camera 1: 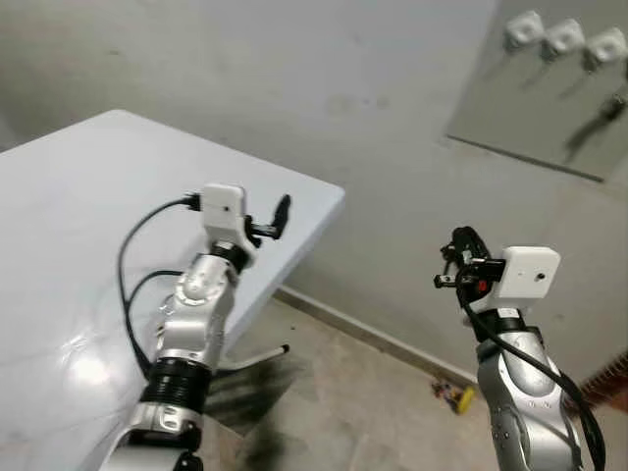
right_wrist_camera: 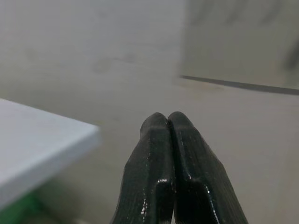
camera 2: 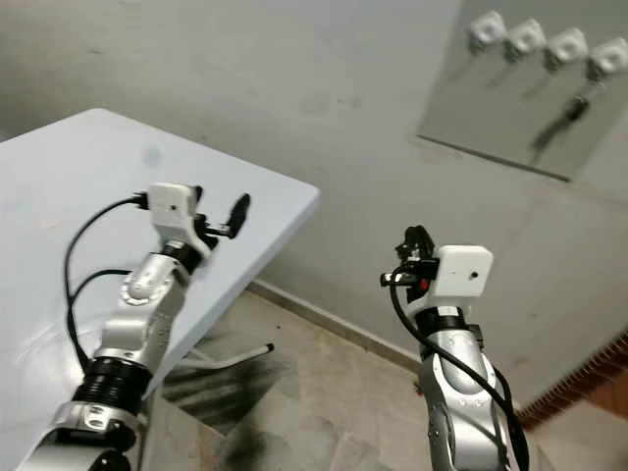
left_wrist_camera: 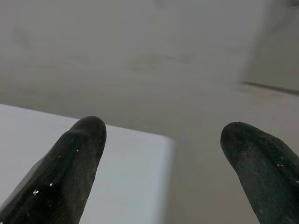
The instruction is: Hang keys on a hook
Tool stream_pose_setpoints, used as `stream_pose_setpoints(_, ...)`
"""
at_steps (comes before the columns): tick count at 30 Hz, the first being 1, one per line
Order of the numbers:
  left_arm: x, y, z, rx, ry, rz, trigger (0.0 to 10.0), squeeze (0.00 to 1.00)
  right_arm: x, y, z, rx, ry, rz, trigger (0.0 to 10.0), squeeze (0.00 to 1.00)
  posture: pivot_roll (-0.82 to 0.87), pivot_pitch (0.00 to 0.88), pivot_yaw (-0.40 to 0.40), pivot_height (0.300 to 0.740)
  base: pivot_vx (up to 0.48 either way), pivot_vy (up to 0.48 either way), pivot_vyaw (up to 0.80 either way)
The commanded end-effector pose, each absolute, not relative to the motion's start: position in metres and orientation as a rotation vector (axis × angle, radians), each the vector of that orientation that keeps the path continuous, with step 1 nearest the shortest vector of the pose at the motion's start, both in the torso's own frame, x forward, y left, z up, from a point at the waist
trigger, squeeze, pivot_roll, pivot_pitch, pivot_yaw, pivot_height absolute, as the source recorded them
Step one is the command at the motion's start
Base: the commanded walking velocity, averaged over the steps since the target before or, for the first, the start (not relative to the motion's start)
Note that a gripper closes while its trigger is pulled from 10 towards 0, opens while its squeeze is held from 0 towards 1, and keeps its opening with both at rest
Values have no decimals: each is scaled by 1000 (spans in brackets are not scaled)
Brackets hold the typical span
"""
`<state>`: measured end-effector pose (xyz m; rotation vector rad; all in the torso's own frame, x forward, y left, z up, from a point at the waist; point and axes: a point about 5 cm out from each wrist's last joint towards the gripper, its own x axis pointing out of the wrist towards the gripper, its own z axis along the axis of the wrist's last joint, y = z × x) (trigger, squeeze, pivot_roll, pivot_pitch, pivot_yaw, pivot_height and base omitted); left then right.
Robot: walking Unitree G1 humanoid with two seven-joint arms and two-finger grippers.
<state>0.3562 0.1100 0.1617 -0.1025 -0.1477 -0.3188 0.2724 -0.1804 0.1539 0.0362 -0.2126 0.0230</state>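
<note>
Keys [camera 1: 595, 126] hanging on the wall rack [camera 1: 549, 93] — both grippers raised and empty.

The left gripper [left_wrist_camera: 163, 154] is holding its fingers spread above the white table [camera 1: 88, 216]; the right gripper [right_wrist_camera: 169, 122] is pressing its fingers together, well apart from the dark keys — seemingly hanging off the last white hook [camera 1: 605, 46].

- The left arm is raised forward, its left gripper [left_wrist_camera: 161, 154] held with fingers spread apart.
- The right gripper [right_wrist_camera: 167, 122] is lifted, fingers pressed together.

A plain room in a home. Bare grey wall [camera 1: 324, 88], stone floor [camera 1: 363, 402], white table [camera 1: 78, 216]. A hook board [camera 1: 549, 88] hangs on the wall.
</note>
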Motion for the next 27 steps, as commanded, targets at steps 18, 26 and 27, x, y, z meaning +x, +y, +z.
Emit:
stream_pose_setpoints(18,350,103,161,-69,-141,-398,10000,0,270,-180,157,63,-241,-3,10000,0,6,0,-9,740,0,0,-688)
stream_pose_setpoints(26,350,102,161,-82,-134,-399,10000,0,269,-182,153,25,-209,-26,10000,0,-1,7,-6,740,0,0,0)
stream_pose_setpoints(27,350,103,160,-82,-131,-399,10000,0,269,-183,152,26,-206,-30,10000,0,-1,7,-6,740,0,0,0)
